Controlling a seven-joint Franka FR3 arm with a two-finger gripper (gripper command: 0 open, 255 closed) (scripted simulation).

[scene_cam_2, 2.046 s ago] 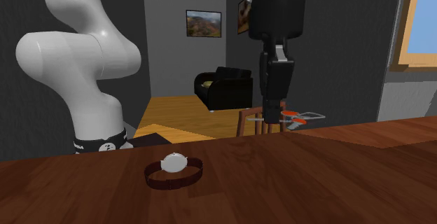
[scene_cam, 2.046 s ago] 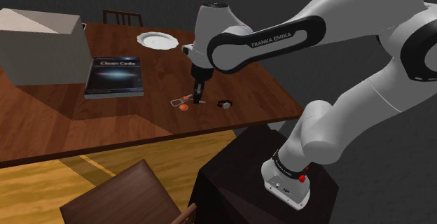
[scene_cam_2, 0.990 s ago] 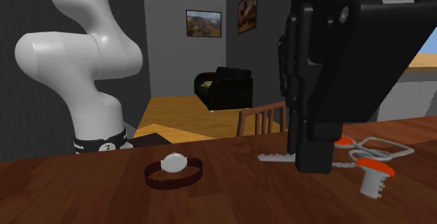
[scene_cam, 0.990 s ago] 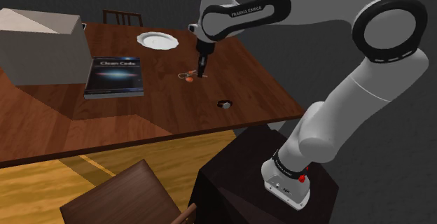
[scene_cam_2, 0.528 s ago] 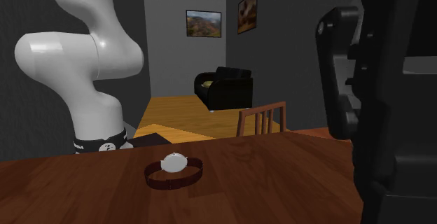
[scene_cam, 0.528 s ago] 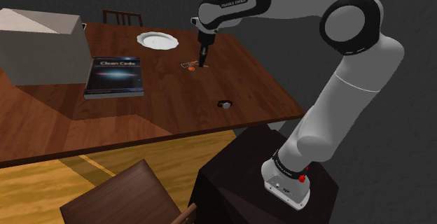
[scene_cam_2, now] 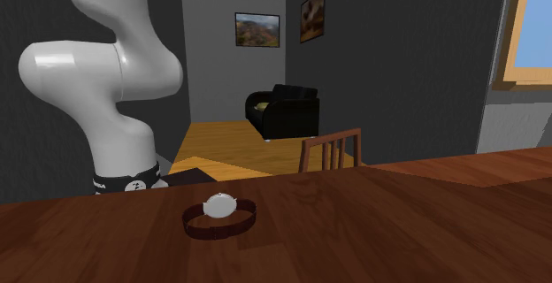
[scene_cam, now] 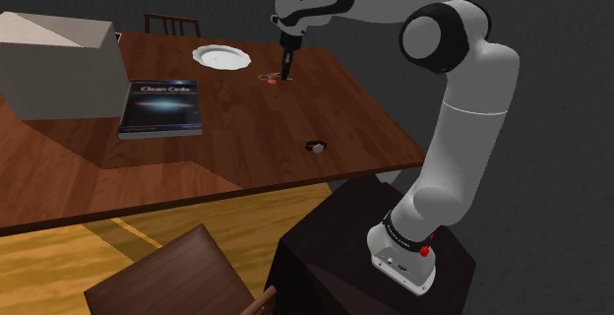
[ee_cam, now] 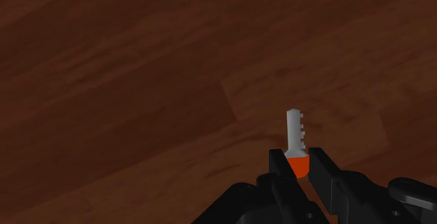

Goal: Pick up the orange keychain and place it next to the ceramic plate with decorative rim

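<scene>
Nearly done: pick-up finished, carry looks about complete. Hand [ee_cam: 299, 168] clenched on orange keychain [ee_cam: 295, 128], fingers pinching orange key head, grey blade sticking out past tips. Shoulder view: hand low over wood surface [scene_cam: 226, 136], keychain near white scallop-rimmed plate [scene_cam: 220, 56], toward that view's right, apart from it. Left to do: lower, let go, withdraw. Wristwatch [scene_cam_2: 219, 212] and book [scene_cam: 160, 106] well apart from the drop spot.

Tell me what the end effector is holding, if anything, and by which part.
The end effector is shut on the keychain, gripping one key by its orange head; the grey blade sticks out beyond.
</scene>
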